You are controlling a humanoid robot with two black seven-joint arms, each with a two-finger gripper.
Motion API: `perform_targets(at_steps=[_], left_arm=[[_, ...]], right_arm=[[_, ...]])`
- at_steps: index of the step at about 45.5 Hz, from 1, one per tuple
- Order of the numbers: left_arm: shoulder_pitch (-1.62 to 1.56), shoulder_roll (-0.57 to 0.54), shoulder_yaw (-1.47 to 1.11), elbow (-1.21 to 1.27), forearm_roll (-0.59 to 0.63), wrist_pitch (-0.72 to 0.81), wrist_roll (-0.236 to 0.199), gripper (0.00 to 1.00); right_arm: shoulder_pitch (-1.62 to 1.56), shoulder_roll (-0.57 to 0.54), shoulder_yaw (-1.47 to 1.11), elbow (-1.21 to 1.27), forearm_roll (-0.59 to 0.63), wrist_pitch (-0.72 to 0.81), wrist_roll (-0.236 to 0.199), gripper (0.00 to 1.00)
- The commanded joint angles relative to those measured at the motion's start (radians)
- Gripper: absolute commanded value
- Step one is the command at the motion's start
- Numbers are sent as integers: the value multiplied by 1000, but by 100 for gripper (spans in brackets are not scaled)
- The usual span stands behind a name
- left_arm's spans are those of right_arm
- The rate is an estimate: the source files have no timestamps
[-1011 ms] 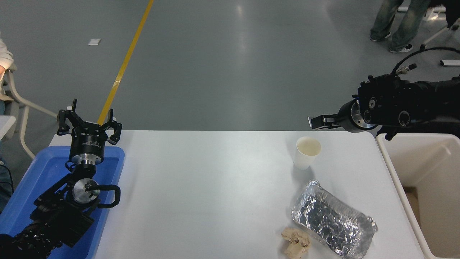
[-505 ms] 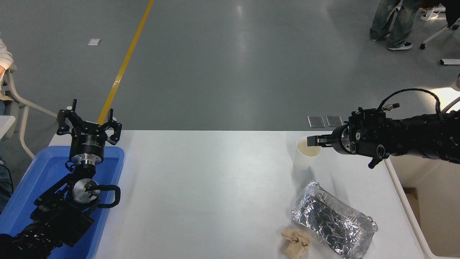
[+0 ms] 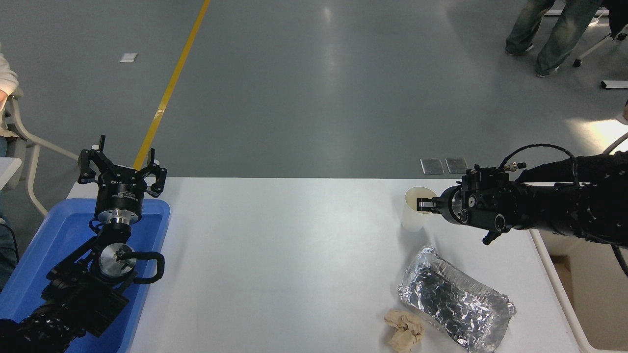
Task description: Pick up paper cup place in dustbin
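The white paper cup (image 3: pixel 411 218) stands upright on the white table (image 3: pixel 284 255) at the far right. My right gripper (image 3: pixel 424 204) reaches in from the right and its tip sits at the cup's right rim, over the cream inside. It is seen side-on, so its grip does not show. The cream dustbin (image 3: pixel 557 289) stands off the table's right edge, partly hidden by my right arm. My left gripper (image 3: pixel 120 169) is parked open above the blue tray at the lower left.
A crumpled foil tray (image 3: pixel 456 299) lies in front of the cup and a tan paper wad (image 3: pixel 405 332) lies by the front edge. The blue tray (image 3: pixel 59 235) is at the left. A person's legs (image 3: pixel 554 29) stand on the floor at the far right.
My right arm has come almost straight down from above the cup to the cup's rim. The cup has not moved. The left arm has not moved.
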Motion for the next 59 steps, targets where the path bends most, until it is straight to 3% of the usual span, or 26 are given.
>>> perform_targets(at_steps=[1, 16, 23, 28, 35, 42, 59], left_arm=[[0, 0, 0, 0, 0, 0, 0, 99], [0, 0, 0, 0, 0, 0, 0, 99], [0, 0, 0, 0, 0, 0, 0, 99], [2, 0, 0, 0, 0, 0, 0, 99], [2, 0, 0, 0, 0, 0, 0, 99], [2, 0, -2, 0, -1, 2, -2, 99], [2, 0, -2, 0, -1, 0, -2, 99]], right_arm=[[10, 5, 3, -1, 5, 1, -13, 0], [112, -11, -24, 73, 0, 14, -31, 0], [370, -147, -174, 313, -15, 20, -29, 0], [639, -201, -332, 525, -9, 40, -13, 0], [927, -206, -449, 744, 2, 127, 47, 0], [1066, -198, -436, 800, 77, 274, 66, 0], [1151, -206, -417, 808, 89, 376, 57, 0]])
